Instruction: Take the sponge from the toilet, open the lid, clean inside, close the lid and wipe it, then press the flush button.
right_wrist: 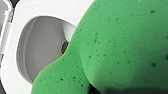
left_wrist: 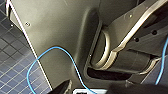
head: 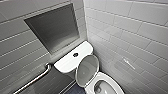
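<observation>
The right pincer (right_wrist: 117,91) appears clamped on the sponge (right_wrist: 120,45): the green block hangs close before that wrist, creased as if squeezed, with nothing else bearing it. It sits over the toilet (head: 110,78), apart from the ceramic as far as I can see. The bowl (right_wrist: 42,50) lies straight beyond it, inside the seat (right_wrist: 22,15), which is down. That is the relation that matters, I judge: cleaning inside calls for the sponge to go down through the seat's opening to the bowl wall, and the way looks unblocked. The bowl's long axis runs from the tank (head: 66,63) out toward the front rim. The lid (head: 87,71) is already up, leaning back against the tank, near the button (head: 75,54) on the tank top. In the bowl I make out the dark drain hole (right_wrist: 64,47) and nothing loose; whether water stands there I cannot tell. The right arm is plainly the nearer one. The left pincer (left_wrist: 96,89) hangs by the robot's own dark casing (left_wrist: 57,35), with a blue cable (left_wrist: 47,53) and floor tiles (left_wrist: 12,62) beside it; whether it is apart or together I cannot tell.
</observation>
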`<state>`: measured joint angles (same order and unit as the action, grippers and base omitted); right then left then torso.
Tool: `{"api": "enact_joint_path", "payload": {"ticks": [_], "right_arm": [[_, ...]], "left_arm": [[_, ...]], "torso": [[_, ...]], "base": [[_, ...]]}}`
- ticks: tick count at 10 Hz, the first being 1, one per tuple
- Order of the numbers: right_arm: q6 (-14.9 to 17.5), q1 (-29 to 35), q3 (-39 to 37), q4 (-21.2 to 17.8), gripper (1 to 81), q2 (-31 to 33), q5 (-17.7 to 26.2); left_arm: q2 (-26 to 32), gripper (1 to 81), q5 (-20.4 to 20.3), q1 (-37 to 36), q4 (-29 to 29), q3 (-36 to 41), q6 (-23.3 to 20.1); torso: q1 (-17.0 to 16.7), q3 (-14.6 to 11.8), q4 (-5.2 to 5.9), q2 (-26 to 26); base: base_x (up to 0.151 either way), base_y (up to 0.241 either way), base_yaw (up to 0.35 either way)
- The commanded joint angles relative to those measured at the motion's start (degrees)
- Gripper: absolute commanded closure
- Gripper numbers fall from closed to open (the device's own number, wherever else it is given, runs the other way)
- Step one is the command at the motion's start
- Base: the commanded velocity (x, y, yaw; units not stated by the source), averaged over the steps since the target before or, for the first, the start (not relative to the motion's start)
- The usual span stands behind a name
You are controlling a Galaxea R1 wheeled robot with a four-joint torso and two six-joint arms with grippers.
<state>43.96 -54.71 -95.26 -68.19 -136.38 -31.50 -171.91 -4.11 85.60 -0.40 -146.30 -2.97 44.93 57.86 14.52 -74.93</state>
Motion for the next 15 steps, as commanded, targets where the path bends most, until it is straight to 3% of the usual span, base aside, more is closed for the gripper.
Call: {"api": "enact_joint_path", "payload": {"ticks": [1,2,4,6,8,10,11,14,15], "right_arm": [[-7.84,-3.35,4.04,10.45,81.1,2.22,-1.19],[-10.46,-5.19,5.94,14.72,81.1,2.92,-2.14],[-10.30,-6.61,16.16,19.06,81.1,4.51,-10.33],[-6.52,-3.54,25.22,17.83,81.1,6.53,-13.24],[-0.66,4.01,26.45,9.61,81.1,6.10,-12.71],[8.93,12.80,22.95,-3.84,81.1,2.76,-11.39],[11.15,15.88,19.68,-7.21,81.1,0.47,-9.55],[11.50,21.34,1.23,-13.72,81.1,-10.34,3.90],[11.50,22.39,-5.21,-14.59,81.1,-13.65,10.42]], "left_arm": [[0.69,1.0,4.72,1.37,0.23,0.31,-0.37],[0.60,1.0,4.72,1.37,0.23,0.31,-0.37],[0.51,1.0,4.64,1.37,0.31,0.40,-0.37],[0.34,1.0,4.64,1.37,0.31,0.40,-0.37],[0.34,1.0,4.64,1.37,0.31,0.31,-0.37],[0.34,1.0,4.64,1.28,0.23,0.31,-0.37],[0.34,1.0,4.64,1.28,0.23,0.31,-0.37],[0.25,1.0,4.64,1.28,0.14,0.05,-0.37],[0.42,1.0,4.72,1.28,-0.03,0.05,-0.37]], "torso": [[0.00,0.00,0.00,0.00],[0.00,-0.02,0.00,0.00],[0.00,-0.02,0.00,0.00],[0.00,-0.02,0.00,-0.02],[0.00,-0.02,0.00,-0.02],[0.00,-0.02,0.00,-0.02],[0.00,-0.02,0.00,-0.02],[0.00,-0.02,0.00,-0.02],[0.00,-0.02,0.00,0.00]], "base": [[0.000,0.000,0.000],[0.000,0.000,0.000],[0.000,0.000,0.000],[0.000,0.000,0.000],[0.000,0.000,0.000],[0.000,0.000,0.000],[0.000,0.000,0.000],[0.000,0.000,0.000],[0.000,0.000,0.000]]}}
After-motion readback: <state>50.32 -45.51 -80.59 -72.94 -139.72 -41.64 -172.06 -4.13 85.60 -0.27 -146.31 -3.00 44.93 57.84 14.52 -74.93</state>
